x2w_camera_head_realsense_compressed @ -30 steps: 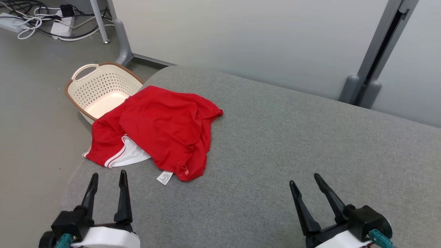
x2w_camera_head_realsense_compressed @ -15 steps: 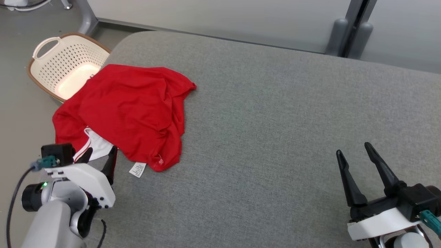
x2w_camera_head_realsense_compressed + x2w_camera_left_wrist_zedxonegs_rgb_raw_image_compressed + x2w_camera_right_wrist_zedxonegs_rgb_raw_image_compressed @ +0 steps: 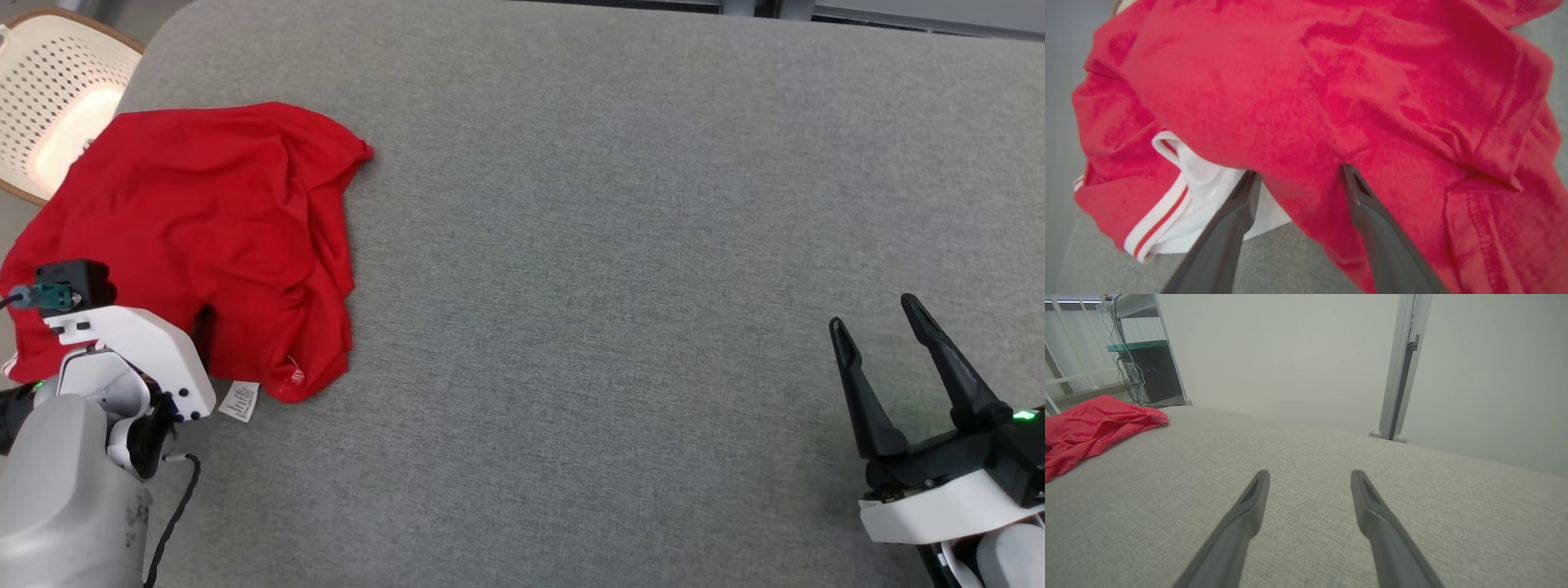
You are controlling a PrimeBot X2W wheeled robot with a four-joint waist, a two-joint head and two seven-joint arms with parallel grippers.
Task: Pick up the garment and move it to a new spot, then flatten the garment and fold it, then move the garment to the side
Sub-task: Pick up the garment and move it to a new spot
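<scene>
— Where is my left claw?
— Your left claw is spread wide and grasps nothing. Its two tips sit at the near hem of the red shirt with a fold of red cloth between them. The tip on its nine o'clock side is over the white lining. Whether they touch the cloth, I cannot tell.
— And the right?
— Your right claw is also spread and empty. It is over the bare grey cushion at four o'clock in the head view, well apart from the shirt.
— Where does the shirt lie?
— Crumpled at the cushion's ten o'clock side, with its white label at six o'clock of the heap. The cream basket is at eleven, just past the shirt's far edge.
</scene>
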